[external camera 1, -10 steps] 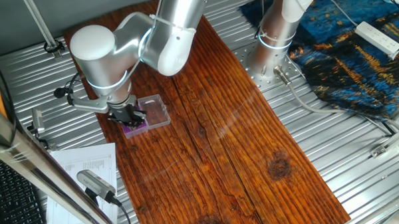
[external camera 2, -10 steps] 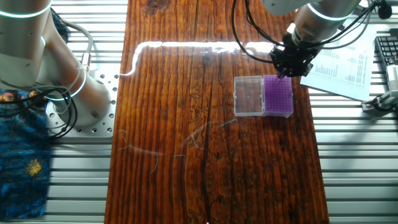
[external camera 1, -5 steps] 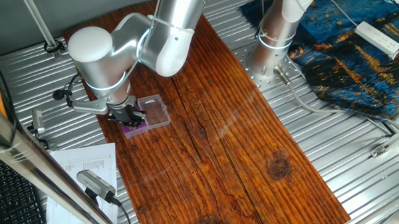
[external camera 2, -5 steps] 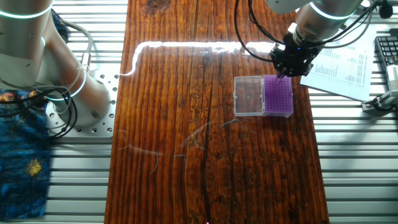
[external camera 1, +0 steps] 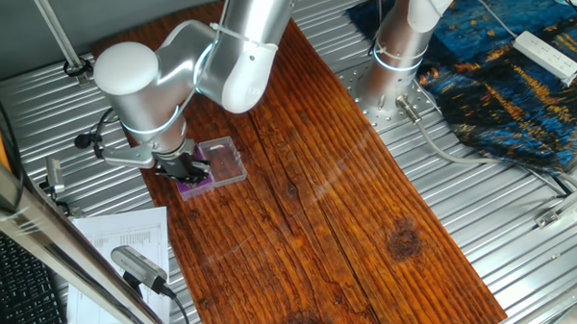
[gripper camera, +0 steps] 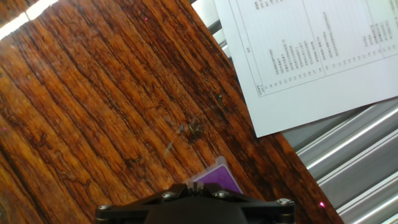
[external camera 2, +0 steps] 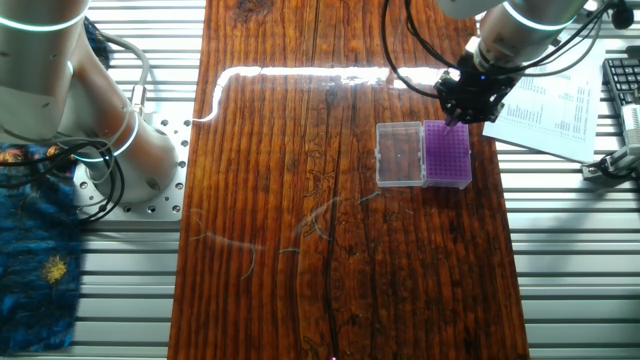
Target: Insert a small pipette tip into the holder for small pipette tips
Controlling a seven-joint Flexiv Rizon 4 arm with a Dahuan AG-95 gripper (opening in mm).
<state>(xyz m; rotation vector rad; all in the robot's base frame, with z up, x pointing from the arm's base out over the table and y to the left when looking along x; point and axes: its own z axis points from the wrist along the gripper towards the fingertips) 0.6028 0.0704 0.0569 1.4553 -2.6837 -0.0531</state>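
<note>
Since a second ago the gripper has kept its place, only the arm's big grey joint sliding slightly, while the holder and the clear box have stayed put. Now the gripper (external camera 2: 461,112) hangs right over the far corner of the holder (external camera 2: 447,155), the purple block lying flat on the counter (external camera 2: 330,240), and from the one fixed view the gripper (external camera 1: 185,168) covers part of the holder (external camera 1: 197,183) so that only its near edge shows. Joined to the holder on the side away from the paper is the clear box (external camera 2: 400,154), seen in the one fixed view as a see-through lid (external camera 1: 224,161) beside the purple. The gripper's fingers are together, though they are dark, bunched under the wrist and too small to separate in either fixed view, and the hand view shows only the black body at the bottom edge. The tip itself I can just make out in one fixed view, pale between the fingers and pointing down at the holder. In the hand view a corner of the holder (gripper camera: 216,177) peeks out just above the gripper body, with the paper (gripper camera: 305,56) lying beyond it, partly off the counter (gripper camera: 93,112) onto the ribbed metal surface.
</note>
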